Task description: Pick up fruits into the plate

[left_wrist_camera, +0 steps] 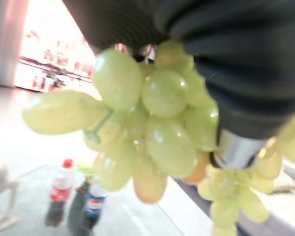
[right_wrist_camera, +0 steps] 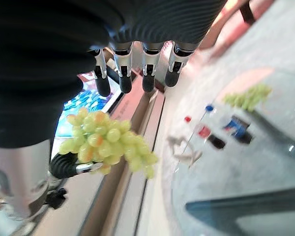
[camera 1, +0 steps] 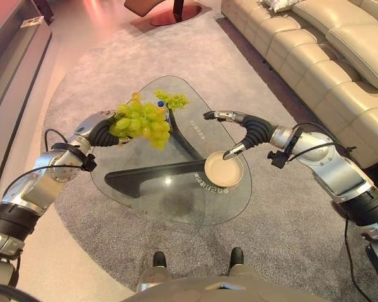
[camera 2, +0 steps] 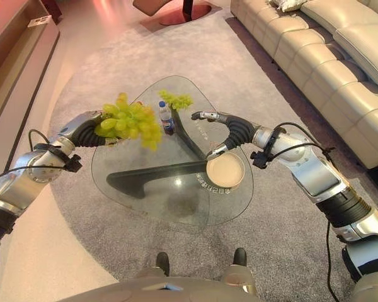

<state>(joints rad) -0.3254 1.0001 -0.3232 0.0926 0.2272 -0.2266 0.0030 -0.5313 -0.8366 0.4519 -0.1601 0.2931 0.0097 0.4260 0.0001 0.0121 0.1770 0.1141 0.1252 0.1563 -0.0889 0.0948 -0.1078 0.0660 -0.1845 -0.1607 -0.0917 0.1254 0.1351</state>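
Note:
A bunch of green grapes (camera 1: 142, 121) hangs in the air over the left side of the glass table (camera 1: 152, 202), with my left hand (camera 1: 103, 133) shut on it. From the left wrist view the grapes (left_wrist_camera: 157, 128) hang right under the hand's dark cover (left_wrist_camera: 246, 59). A second, smaller bunch of grapes (camera 1: 172, 99) lies at the table's far edge. The round tan plate (camera 1: 223, 170) sits bare on the table's right side. My right hand (camera 1: 252, 131) hovers open just beyond the plate, fingers (right_wrist_camera: 132, 73) straight, thumb tip high above the plate.
A small bottle with a blue cap (camera 2: 166, 116) stands by the far grapes, with one other small bottle (right_wrist_camera: 206, 133) beside it. A beige sofa (camera 1: 331, 53) runs along the right. A low cabinet (camera 1: 12, 56) lines the left, and grey rug surrounds the table.

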